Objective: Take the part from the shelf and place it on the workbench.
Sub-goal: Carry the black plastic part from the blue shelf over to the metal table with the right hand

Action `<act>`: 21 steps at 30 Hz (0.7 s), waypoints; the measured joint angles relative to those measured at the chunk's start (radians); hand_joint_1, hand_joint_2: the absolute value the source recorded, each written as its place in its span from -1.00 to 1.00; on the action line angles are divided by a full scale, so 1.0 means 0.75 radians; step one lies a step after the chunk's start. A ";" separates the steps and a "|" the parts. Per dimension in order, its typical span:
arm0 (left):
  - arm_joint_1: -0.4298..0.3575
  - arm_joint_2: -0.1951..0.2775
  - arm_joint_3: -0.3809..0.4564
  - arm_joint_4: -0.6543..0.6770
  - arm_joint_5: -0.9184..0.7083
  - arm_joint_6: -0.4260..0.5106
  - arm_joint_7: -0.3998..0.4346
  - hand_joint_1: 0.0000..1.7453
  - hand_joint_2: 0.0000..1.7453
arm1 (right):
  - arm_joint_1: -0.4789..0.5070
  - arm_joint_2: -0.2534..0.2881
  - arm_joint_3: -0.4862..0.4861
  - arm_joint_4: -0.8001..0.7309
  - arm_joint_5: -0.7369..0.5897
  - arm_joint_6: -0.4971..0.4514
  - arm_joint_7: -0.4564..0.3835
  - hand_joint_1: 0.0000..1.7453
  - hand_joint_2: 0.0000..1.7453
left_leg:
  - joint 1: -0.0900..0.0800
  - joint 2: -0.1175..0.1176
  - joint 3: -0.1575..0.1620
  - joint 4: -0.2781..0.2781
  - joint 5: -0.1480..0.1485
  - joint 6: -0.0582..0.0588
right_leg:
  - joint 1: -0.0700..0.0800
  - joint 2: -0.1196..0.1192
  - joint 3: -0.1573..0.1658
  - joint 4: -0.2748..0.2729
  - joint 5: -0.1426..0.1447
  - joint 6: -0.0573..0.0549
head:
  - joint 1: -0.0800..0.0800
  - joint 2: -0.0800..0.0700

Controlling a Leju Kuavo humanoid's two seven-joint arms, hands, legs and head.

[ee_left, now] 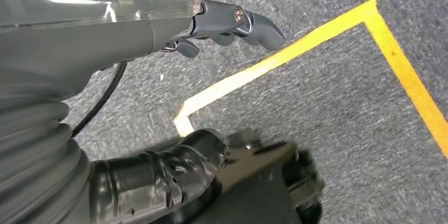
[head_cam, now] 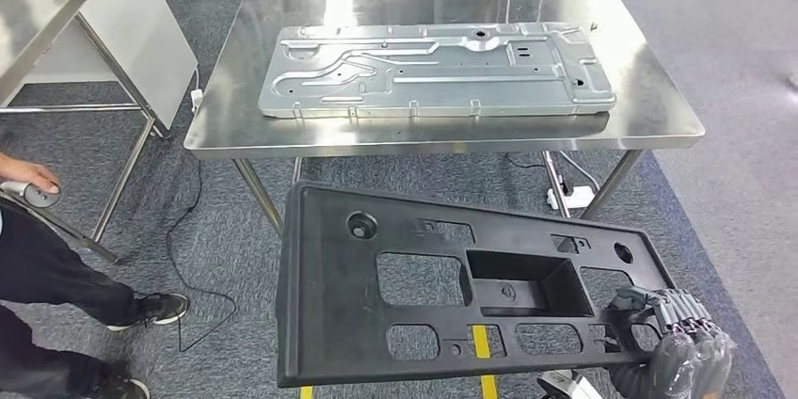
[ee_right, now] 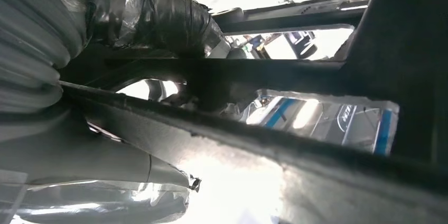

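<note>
A large black plastic part (head_cam: 414, 277) with several cutouts hangs flat in front of me, short of the steel workbench (head_cam: 659, 126). My right hand (head_cam: 673, 338) grips its near right edge, fingers hooked over the rim. In the right wrist view the part's dark ribs (ee_right: 317, 171) cross the picture, with my taped hand (ee_right: 153, 12) wrapped around one. My left hand (ee_left: 211, 76) hangs over the grey carpet, fingers (ee_left: 253, 23) apart and holding nothing. A stamped grey metal plate (head_cam: 438, 70) lies along the middle of the workbench.
A person (head_cam: 56, 277) stands at the left, one hand (head_cam: 28, 175) low by another steel table (head_cam: 38, 13). A cable and a white power strip (head_cam: 574, 197) lie on the floor under the workbench. Yellow tape (ee_left: 296, 49) marks the carpet.
</note>
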 joint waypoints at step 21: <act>-0.007 -0.003 -0.003 0.000 0.000 0.004 0.001 -1.00 1.00 | -0.003 -0.010 -0.002 0.006 -0.005 0.000 0.005 1.00 1.00 | -0.006 -0.009 0.186 -0.143 -0.045 -0.024 | -0.026 -0.002 -0.093 0.009 0.072 0.021 | -0.002 0.000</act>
